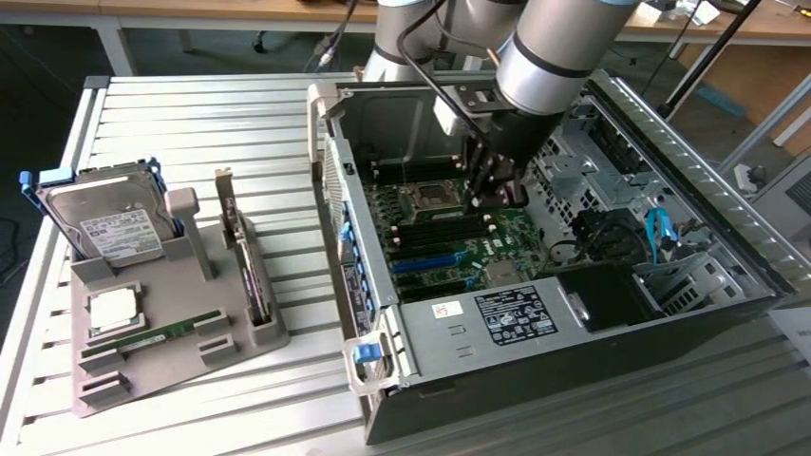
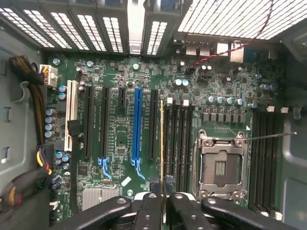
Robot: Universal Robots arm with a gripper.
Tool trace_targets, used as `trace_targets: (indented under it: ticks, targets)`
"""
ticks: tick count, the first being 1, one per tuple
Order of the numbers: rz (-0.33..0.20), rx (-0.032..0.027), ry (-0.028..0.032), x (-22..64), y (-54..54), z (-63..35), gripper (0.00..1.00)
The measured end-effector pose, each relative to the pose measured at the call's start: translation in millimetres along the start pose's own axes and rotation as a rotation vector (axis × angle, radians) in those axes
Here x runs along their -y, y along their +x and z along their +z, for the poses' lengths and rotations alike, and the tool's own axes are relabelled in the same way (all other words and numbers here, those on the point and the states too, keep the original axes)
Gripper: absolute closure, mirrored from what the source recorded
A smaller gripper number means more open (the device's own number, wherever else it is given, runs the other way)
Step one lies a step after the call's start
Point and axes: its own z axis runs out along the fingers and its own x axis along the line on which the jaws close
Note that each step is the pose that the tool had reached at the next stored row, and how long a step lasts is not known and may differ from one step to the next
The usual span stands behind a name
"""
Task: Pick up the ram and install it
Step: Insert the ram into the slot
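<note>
Clamped in my black end effector (image 2: 163, 203), the thin greenish circuit-board ram (image 2: 162, 143) hangs edge-on over black memory slots (image 2: 178, 143) at six o'clock of the silver processor socket (image 1: 430, 197) in the exterior view; any tilt could jam it.

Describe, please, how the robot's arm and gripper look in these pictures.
The arm is made of smooth silver-grey cylindrical links, black-banded at a joint; a black cable runs alongside. The gripper is black, with rounded, glossy finger links.
</note>
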Motion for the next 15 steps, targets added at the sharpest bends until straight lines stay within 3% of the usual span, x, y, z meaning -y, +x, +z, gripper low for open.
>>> trace_targets:
  ticks: [7,15]
  targets:
    - [0.0,0.0,0.0,0.4,-0.6,13.0,0.87]
    - [0.0,0.0001,0.0001,1.6,-9.7,30.1,0.87]
